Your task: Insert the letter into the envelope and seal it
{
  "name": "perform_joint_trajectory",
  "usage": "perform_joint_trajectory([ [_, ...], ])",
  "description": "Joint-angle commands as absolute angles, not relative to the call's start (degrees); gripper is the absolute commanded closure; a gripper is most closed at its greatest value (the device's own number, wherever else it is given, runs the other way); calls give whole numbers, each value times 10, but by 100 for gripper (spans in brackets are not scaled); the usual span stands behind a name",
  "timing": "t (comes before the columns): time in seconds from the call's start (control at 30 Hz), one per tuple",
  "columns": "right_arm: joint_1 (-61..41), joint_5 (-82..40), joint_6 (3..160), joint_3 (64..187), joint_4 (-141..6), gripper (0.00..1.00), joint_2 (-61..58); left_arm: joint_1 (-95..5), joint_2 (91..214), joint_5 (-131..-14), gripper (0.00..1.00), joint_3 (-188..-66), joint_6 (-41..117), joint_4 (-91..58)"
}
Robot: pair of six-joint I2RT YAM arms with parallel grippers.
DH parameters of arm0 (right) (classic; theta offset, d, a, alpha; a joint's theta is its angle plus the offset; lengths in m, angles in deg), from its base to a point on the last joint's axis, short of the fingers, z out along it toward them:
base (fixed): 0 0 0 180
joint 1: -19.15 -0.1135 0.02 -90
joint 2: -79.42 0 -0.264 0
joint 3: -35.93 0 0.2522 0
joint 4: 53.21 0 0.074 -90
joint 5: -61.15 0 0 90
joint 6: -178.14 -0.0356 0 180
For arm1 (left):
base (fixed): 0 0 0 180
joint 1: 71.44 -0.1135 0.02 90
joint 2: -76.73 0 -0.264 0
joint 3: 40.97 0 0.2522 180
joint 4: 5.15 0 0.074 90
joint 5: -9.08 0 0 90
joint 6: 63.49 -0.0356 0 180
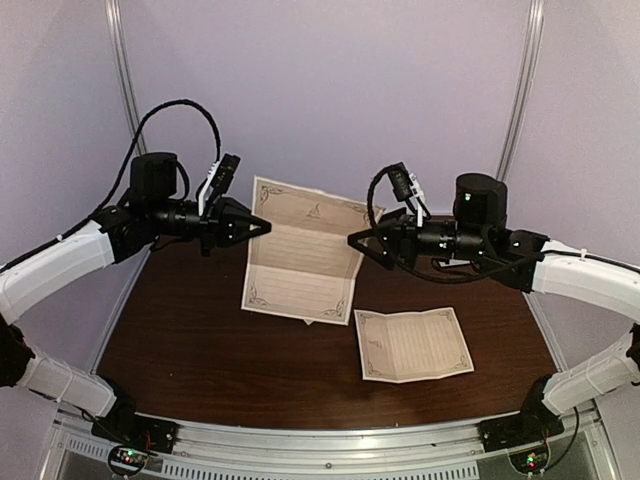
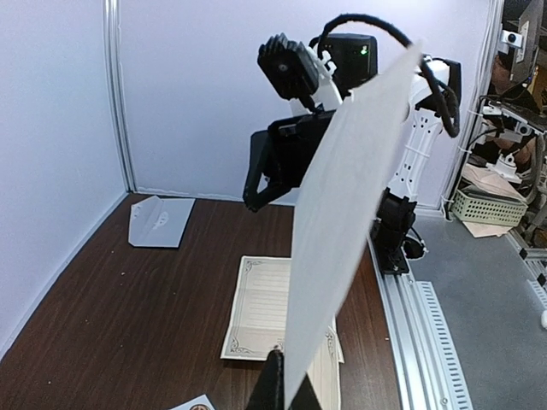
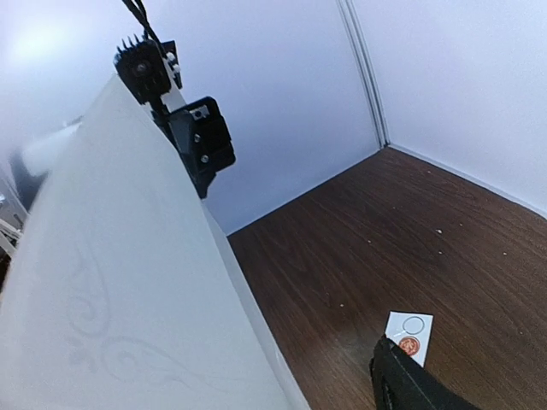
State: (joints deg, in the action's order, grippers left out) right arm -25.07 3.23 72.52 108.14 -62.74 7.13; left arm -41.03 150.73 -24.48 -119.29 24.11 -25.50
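A cream letter (image 1: pixel 305 250) with a printed border hangs in the air between the arms. My left gripper (image 1: pixel 266 226) is shut on its left edge. In the left wrist view the sheet (image 2: pixel 350 213) rises edge-on from the closed fingers (image 2: pixel 275 389). My right gripper (image 1: pixel 352 240) is at the letter's right edge. In the right wrist view the sheet (image 3: pixel 128 282) fills the left side, and the one visible finger (image 3: pixel 410 384) stands apart from it, so the jaws look open. The pale grey envelope (image 2: pixel 160 220), flap showing, lies flat near the far wall.
A second bordered letter (image 1: pixel 413 345) lies flat on the dark wood table (image 1: pixel 200 350) at front right; it also shows in the left wrist view (image 2: pixel 261 307). A small white sticker strip (image 3: pixel 410 335) lies on the table below the right gripper.
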Motion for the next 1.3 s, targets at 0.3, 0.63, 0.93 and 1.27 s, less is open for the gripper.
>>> perform_joint_trajectory([
  [0.3, -262, 117, 670, 1081, -515, 59, 44, -415, 1497, -220, 100, -1158, 329, -130],
  [0.63, -262, 76, 659, 1077, -500, 100, 47, -415, 1506, -210, 76, -1161, 330, -136],
  [0.93, -260, 36, 638, 1045, -442, 100, 80, -415, 1522, -188, 53, -1170, 329, -149],
  [1.27, -260, 51, 634, 1048, -445, 100, 72, -415, 1526, -201, 87, -1169, 331, -149],
])
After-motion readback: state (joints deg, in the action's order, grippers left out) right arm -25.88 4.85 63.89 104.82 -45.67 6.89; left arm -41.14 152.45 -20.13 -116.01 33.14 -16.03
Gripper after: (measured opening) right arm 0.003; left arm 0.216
